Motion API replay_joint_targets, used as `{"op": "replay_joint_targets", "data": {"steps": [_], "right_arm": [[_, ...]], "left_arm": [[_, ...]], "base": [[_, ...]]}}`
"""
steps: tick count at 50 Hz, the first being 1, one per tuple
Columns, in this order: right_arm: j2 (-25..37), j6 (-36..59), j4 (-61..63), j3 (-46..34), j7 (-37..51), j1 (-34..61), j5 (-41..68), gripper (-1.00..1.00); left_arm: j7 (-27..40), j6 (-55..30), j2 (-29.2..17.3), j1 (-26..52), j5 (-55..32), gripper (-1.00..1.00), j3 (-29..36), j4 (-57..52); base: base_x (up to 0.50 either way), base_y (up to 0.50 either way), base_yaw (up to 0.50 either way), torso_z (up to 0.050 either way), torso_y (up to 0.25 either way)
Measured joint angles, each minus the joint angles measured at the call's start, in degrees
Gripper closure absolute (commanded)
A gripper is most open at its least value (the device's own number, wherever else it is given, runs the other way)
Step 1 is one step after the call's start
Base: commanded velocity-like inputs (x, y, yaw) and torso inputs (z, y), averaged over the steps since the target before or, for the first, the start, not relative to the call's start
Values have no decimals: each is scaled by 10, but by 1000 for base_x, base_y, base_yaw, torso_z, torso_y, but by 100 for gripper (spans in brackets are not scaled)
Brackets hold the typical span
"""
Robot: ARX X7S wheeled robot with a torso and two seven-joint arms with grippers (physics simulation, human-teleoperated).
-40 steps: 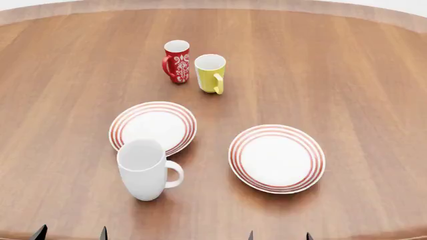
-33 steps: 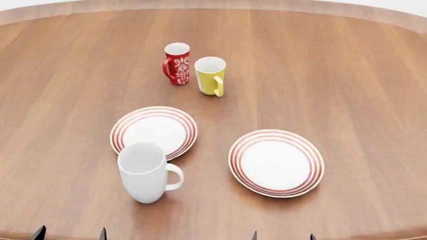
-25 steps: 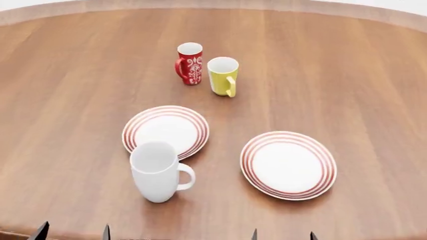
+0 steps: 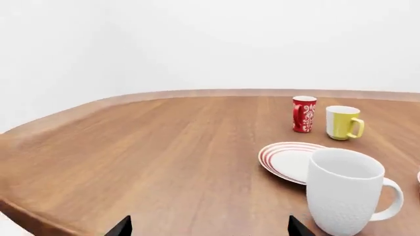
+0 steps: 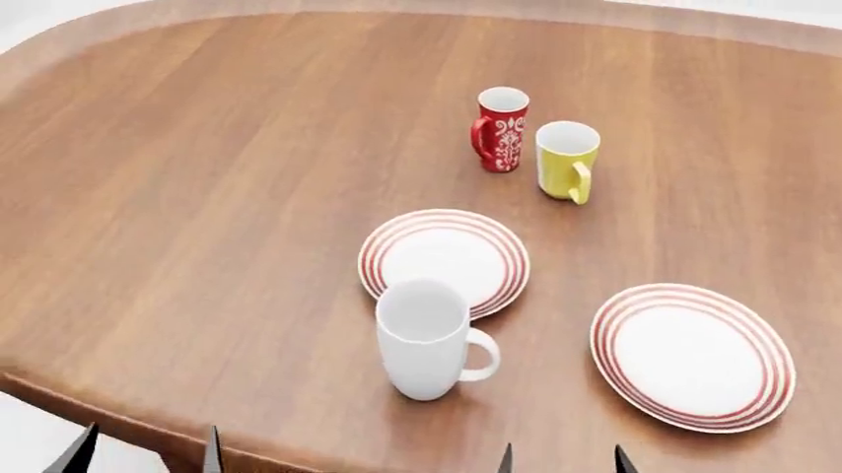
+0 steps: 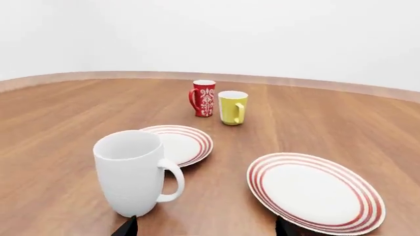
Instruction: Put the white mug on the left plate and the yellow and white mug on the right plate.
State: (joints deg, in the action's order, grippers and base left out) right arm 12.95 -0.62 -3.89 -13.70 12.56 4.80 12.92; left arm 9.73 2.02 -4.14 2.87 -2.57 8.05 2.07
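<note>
— Right, where's the white mug [image 5: 424,338]?
— Upright on the wooden table [image 5: 197,177], tapered, dimpled low down, just before the left plate [image 5: 445,260].
— The yellow and white mug [image 5: 567,160]?
— Glossy, beyond both plates, beside the red mug [image 5: 500,128]; right plate [image 5: 693,356] bare.
— Jaws?
— Only dark tips show; probably both parted, holding nothing.

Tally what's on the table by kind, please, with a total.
Mugs: 3 (white mug, yellow mug, red mug)
Plates: 2 (left plate, right plate)
Total: 5
</note>
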Motion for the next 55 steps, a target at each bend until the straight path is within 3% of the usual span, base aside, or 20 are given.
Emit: {"op": "replay_joint_targets", "data": {"steps": [20,25,55], "right_arm": [[3,-1,-22,-21,12,10,-11,-100],[3,-3,-23,-24,14,10,-12,-100],[13,-19,-2,-13,14,-2,22,-100]], "left_arm": [[26,0,-17,-2,-13,-100,18,-7],[30,0,-21,-2,-16,-100,21,-8],[52,-6,-43,-6,-39,-100,30,-32]], "base": [[0,0,500,0,0],[0,-1,0,0,0],[146,-443,0,0,0]]}}
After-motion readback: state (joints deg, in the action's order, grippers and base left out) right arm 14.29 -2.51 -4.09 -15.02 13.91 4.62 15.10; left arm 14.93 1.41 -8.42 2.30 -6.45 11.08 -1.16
